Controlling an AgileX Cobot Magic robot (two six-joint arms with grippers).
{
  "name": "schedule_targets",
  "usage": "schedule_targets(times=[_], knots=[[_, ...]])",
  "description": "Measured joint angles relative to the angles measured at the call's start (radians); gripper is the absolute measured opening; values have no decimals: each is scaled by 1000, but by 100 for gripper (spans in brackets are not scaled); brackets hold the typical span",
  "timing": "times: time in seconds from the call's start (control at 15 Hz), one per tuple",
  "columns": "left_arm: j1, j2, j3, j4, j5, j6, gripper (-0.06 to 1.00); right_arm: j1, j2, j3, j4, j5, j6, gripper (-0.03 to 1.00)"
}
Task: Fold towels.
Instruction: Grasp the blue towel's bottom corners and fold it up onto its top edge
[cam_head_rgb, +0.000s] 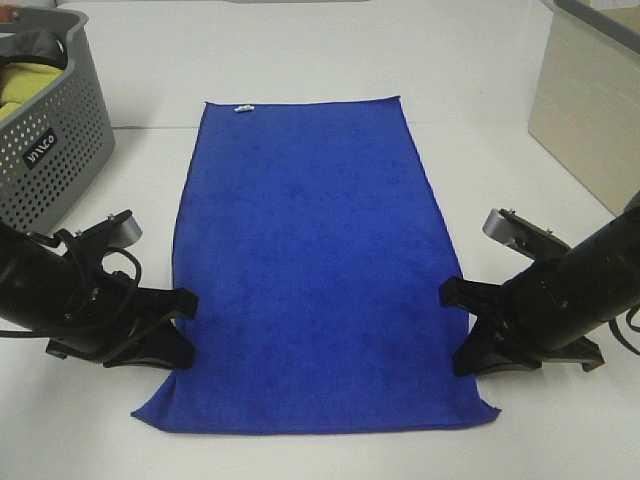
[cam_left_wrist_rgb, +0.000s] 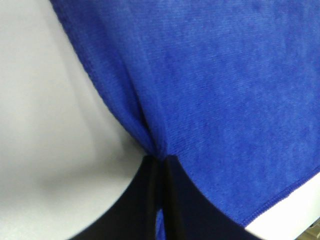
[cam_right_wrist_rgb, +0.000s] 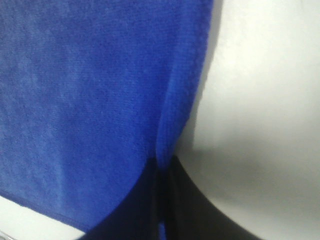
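Observation:
A blue towel (cam_head_rgb: 315, 260) lies flat and lengthwise on the white table, with a small white tag at its far edge. My left gripper (cam_head_rgb: 178, 335) is shut on the towel's left edge near the front corner; the left wrist view shows the cloth (cam_left_wrist_rgb: 210, 85) pinched into a pucker between the black fingers (cam_left_wrist_rgb: 145, 200). My right gripper (cam_head_rgb: 462, 330) is shut on the right edge near the front corner; the right wrist view shows the hem (cam_right_wrist_rgb: 175, 115) bunched between its fingers (cam_right_wrist_rgb: 185, 200). Both sit low at the table.
A grey perforated basket (cam_head_rgb: 50, 130) holding yellow and dark cloth stands at the back left. A beige box (cam_head_rgb: 590, 110) stands at the back right. White table (cam_head_rgb: 300, 60) surrounds the towel.

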Motion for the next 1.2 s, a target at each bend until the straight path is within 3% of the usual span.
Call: schedule_targets(times=[0.4,0.73,1.0,1.2], knots=[[0,-212,170,39,9,-55,1,0,-238,197,-3,16,23,0],[0,-354,296,47,96,-68,1,0,-383,363,1,29,25,0],[0,-390,282,45,94,-106,1,0,-421,305,-27,54,35,0],[0,-389,190,100,95,-181,1,0,-422,192,-77,87,88,0]])
